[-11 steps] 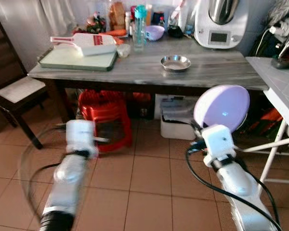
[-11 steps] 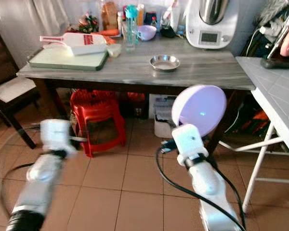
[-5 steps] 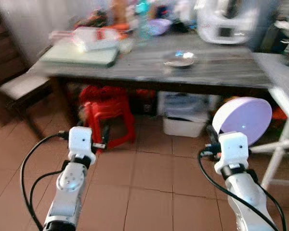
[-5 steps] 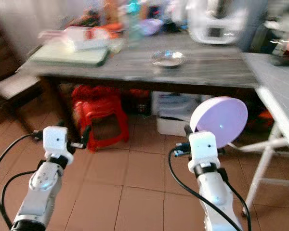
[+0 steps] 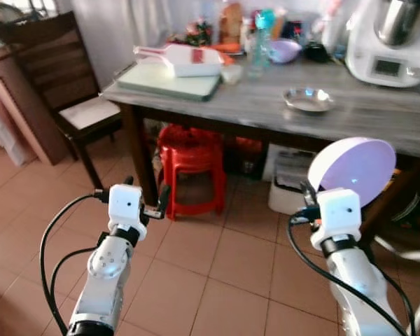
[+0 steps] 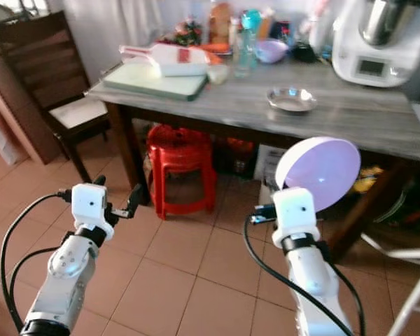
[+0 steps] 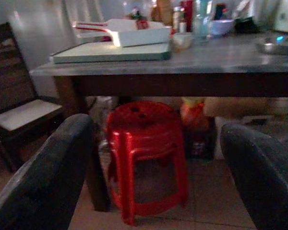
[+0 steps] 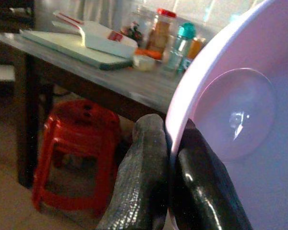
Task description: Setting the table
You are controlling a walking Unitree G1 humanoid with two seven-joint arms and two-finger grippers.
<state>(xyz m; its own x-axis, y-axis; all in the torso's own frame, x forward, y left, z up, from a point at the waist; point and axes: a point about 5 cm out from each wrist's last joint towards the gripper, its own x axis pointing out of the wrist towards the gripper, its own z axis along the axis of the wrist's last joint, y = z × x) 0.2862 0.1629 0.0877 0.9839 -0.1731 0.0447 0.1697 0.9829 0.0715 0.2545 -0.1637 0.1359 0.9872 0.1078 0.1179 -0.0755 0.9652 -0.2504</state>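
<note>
Lilac bowl (image 5: 353,170) is held on edge by the right gripper (image 8: 169,158), whose two fingers are pinched on its rim, one inside and one outside; it is carried above the tiled floor (image 5: 217,273), short of the table's near edge. The left gripper (image 5: 145,207) is raised beside it with fingers spread wide and nothing between them (a red stool (image 7: 146,153) is seen through the gap). On the table (image 5: 350,122) a small steel dish (image 5: 307,99) lies near the middle, a green cutting board (image 5: 169,78) with a white tray (image 5: 185,59) at the left end, and bottles and a white appliance (image 5: 393,38) along the far edge
</note>
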